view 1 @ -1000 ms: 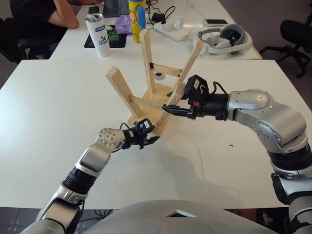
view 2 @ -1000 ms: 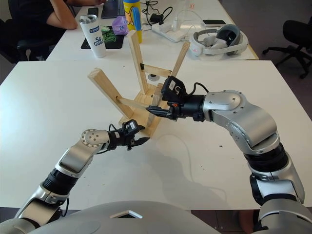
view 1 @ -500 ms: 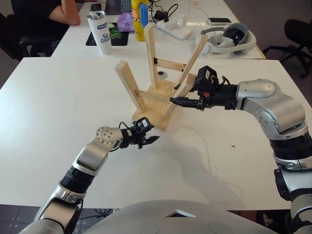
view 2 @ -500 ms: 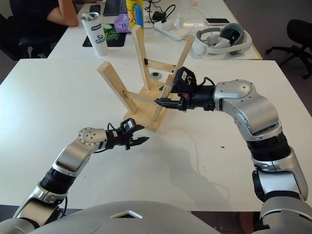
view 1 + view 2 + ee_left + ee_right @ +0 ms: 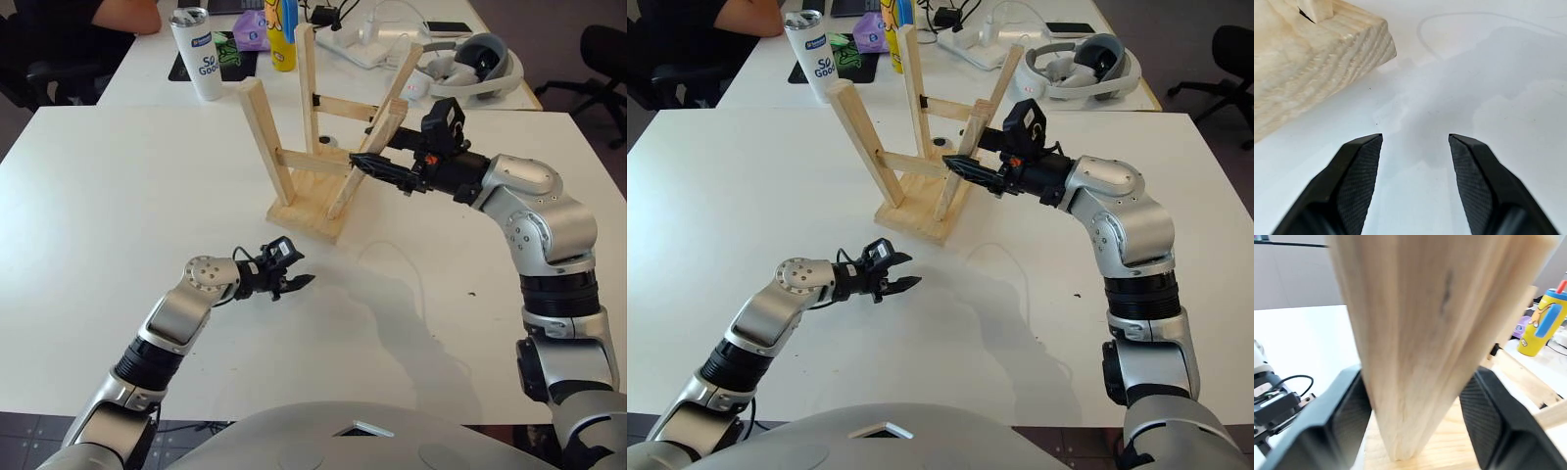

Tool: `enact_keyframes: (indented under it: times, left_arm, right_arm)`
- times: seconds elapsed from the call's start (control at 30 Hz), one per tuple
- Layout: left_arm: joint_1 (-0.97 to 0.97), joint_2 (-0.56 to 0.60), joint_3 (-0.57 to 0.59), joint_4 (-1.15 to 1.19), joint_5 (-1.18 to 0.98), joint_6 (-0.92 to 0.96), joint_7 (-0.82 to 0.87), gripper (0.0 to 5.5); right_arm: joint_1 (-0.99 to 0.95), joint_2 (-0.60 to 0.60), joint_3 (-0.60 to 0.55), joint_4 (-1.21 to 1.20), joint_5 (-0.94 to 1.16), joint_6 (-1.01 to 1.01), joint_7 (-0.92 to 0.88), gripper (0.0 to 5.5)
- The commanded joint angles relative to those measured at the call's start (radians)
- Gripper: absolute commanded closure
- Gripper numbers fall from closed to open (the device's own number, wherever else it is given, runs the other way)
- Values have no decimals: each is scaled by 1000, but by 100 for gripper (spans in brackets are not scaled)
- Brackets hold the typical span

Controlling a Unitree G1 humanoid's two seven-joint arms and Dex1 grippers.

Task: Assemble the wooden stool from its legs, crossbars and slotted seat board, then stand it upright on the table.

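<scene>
"What did I just change?"

"Your right gripper [image 5: 361, 162] had its jaws shut tight on one leg [image 5: 1415, 333] of the stool [image 5: 313, 166]. You swung that arm out and away, and the stool went along with it. A second before, the stool leaned over. After your move, its seat board [image 5: 304, 217] looked to lie flat on the table [image 5: 118, 196], with the legs poking up."

"And my other arm?"

"Your left gripper [image 5: 294, 281] stayed low over the table. Its jaws were about half open, with nothing between them. The corner of the seat board had been right at its tips. After the move, the corner sat out in front of the jaws and a bit to one side, with bare table between."

"So was I done?"

"Not yet, I think. The stool was upside down, with its leg held between your right jaws. You had to flip it over so it stood on its legs."
</scene>
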Motion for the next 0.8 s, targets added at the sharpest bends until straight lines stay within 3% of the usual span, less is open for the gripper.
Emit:
enact_keyframes:
  times: [0.03,0.13,0.37,0.47,0.6,0.7,0.8]
  left_arm:
    - [-17,24,17,-7,-6,5,-16,296]
    - [-16,34,19,-9,-7,3,-22,296]
    - [2,53,50,-3,-13,-8,-15,296]
    - [18,63,70,4,-10,-18,-7,296]
    - [28,66,79,2,-7,-29,-2,296]
    - [29,48,100,0,-21,-36,15,296]
    - [51,22,110,-42,-55,-15,24,296]
  right_arm:
    - [47,-35,22,-22,-64,-25,16,233]
    - [68,-46,5,-13,-87,-43,17,233]
    - [132,-62,-212,-37,27,-42,14,233]
    - [149,-75,-225,-40,30,-45,26,233]
    - [186,-82,-305,-117,182,77,31,233]
    - [313,-164,-365,-160,282,203,97,233]
    - [518,-241,-347,-188,279,268,180,233]
